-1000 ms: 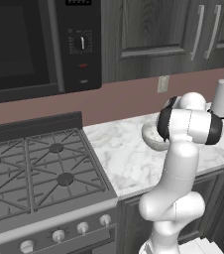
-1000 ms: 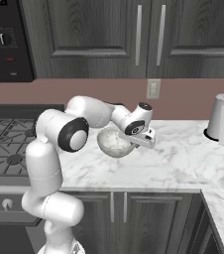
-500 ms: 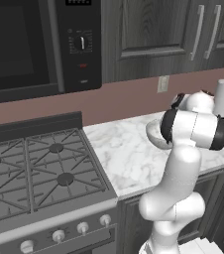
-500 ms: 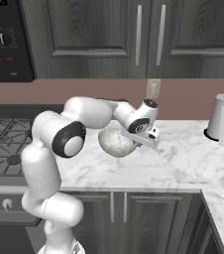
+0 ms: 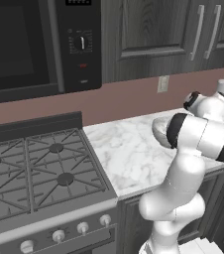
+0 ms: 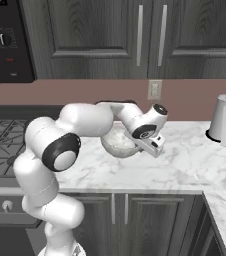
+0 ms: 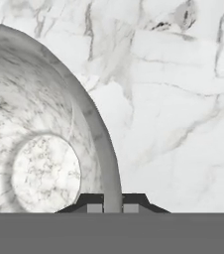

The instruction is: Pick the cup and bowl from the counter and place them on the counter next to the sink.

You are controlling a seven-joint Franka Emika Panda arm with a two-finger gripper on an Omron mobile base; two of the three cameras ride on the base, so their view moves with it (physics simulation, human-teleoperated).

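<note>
**Bowl rim between the fingers, mid-counter**

Across the white marble counter (image 6: 185,160) we start with the biggest piece, the slab itself, running from the black gas stove (image 5: 34,168) on the left to the paper towel roll (image 6: 224,120) on the far right. Dark cabinets (image 6: 150,35) hang above it, a microwave (image 5: 29,44) sits over the stove, and a wall outlet (image 6: 155,90) is on the backsplash behind our arm.

Next in size is the bowl (image 6: 117,142), sitting mid-counter, wide, thin-rimmed and speckled grey-white. We judge it stiff, smooth and probably slippery, and wide enough that it will hang off-centre from any one-sided hold. The rim is the only place thin enough to pinch, so we would keep it level and move gently.

Our gripper (image 7: 112,204) is at the bowl's right edge. In the hand view its two dark fingertips (image 7: 95,206) stand on either side of the rim wall, one inside and one outside; the fingers look snug against it, so we read them as clamped on the bowl, though we cannot tell whether it is lifted off the marble.

Marble to the right of the bowl looks free, with the towel roll well apart.
</note>
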